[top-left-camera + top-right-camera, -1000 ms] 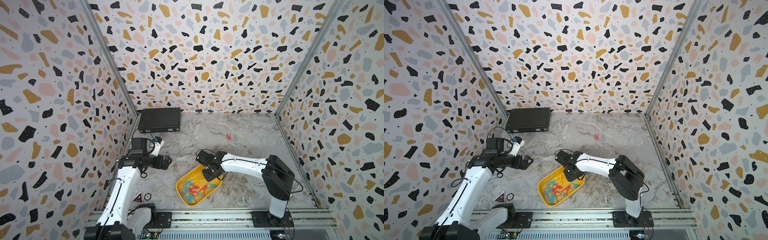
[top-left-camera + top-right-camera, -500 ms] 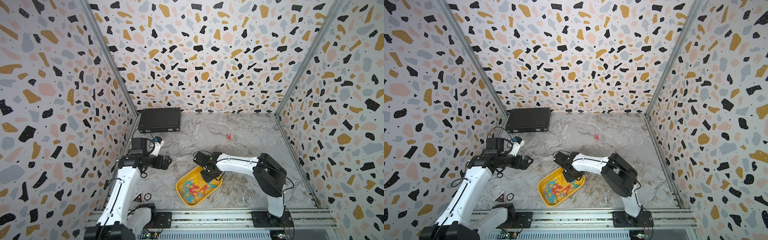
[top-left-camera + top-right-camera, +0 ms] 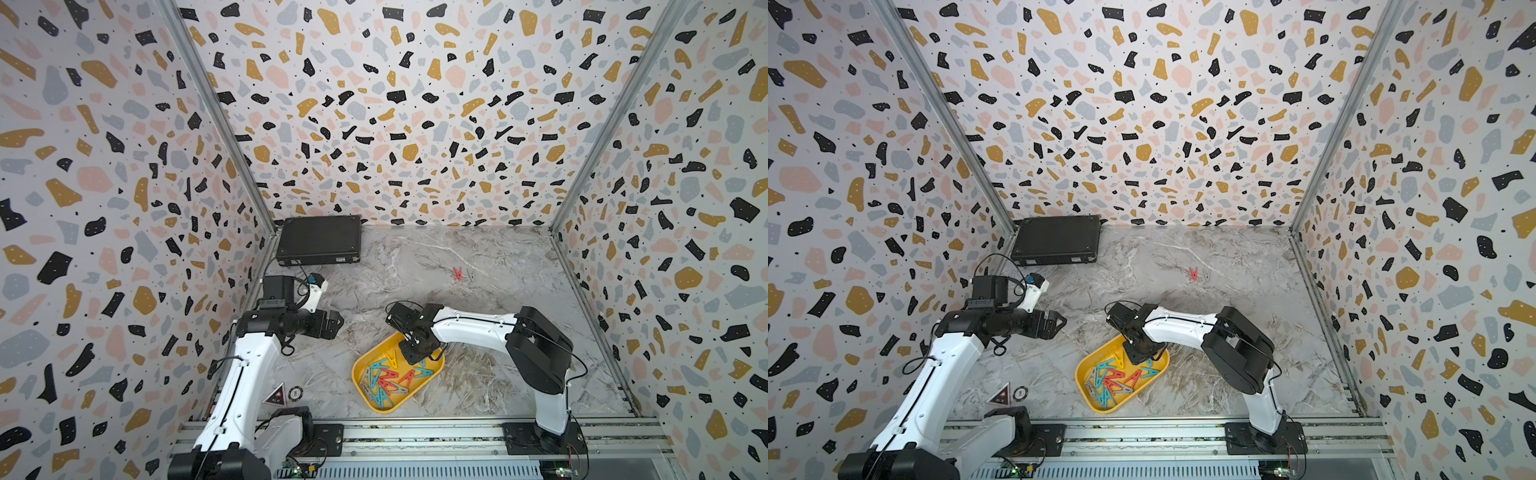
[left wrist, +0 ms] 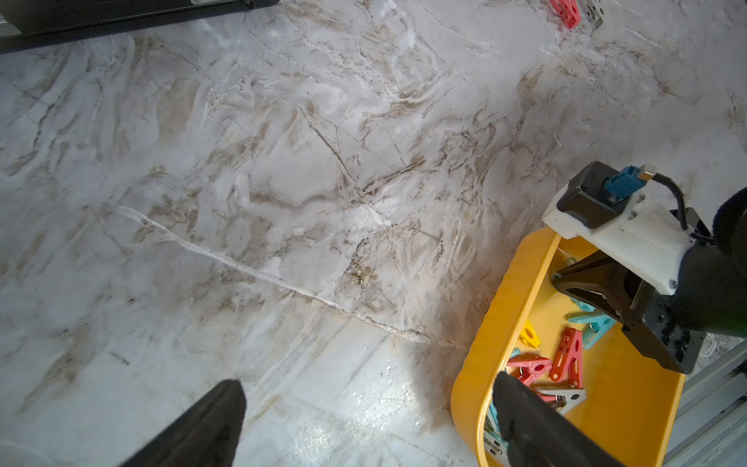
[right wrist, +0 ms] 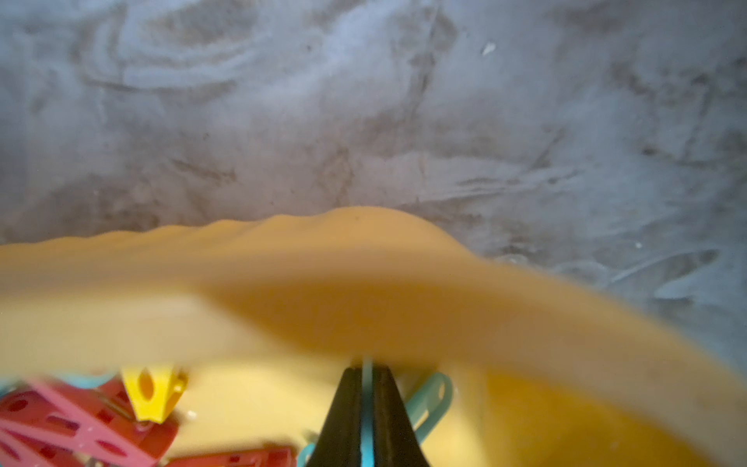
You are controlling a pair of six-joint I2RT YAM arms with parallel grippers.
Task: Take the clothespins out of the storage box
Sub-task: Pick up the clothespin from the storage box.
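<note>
Clothespins (image 3: 386, 380) A-shaped plastic, storage box (image 3: 354, 372) rounded, yellow

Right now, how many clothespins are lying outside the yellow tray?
2: a red clothespin and a pale grey clothespin, side by side on the marble table, beyond the yellow tray toward the back wall. More may be hidden.

a grey marbled tabletop (image 3: 415, 257) is shown. a black case (image 3: 319, 240) is laid in its far left corner, a yellow tray (image 3: 356, 380) near the front middle. a red clothespin (image 3: 457, 273) and a grey clothespin (image 4: 593, 14) are laid side by side farther back. a triangular sticker (image 3: 277, 395) and a round sticker (image 3: 295, 392) are stuck front left.
</note>
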